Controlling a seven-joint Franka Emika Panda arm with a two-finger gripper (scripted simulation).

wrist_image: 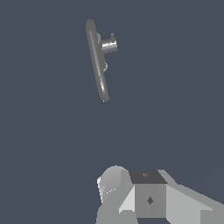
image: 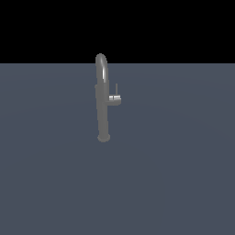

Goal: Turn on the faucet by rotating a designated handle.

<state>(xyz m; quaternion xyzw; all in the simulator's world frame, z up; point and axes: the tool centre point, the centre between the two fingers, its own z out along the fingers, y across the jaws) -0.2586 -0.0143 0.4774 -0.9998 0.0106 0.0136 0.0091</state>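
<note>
Grey metal makes up the faucet (image: 103, 108), a tall slim column standing upright on a round base on the flat slate-blue table (image: 183, 174), with an arched gooseneck spout curving over at its top. From the column, at roughly mid-height, the handle (image: 114, 98) juts out sideways toward the exterior view's right as a short cylindrical stub, and a thin rod lever rises straight up from it.

No part of the arm appears in the exterior view.

Seen from the wrist camera, the faucet (wrist_image: 97, 61) appears from above and foreshortened, a long narrow shape with the handle (wrist_image: 108, 45) sticking out from its side. It lies well apart from the pale grey and white body of the hand at the frame's edge, out ahead of it, with only bare table (wrist_image: 175, 87) between the two. What shows of the hand is a rounded light part beside a boxy block with a dark top face. The fingers cannot be made out separately there, so whether they are spread or closed cannot be told. Nothing is seen held, and nothing of the hand touches the faucet or its handle.
</note>
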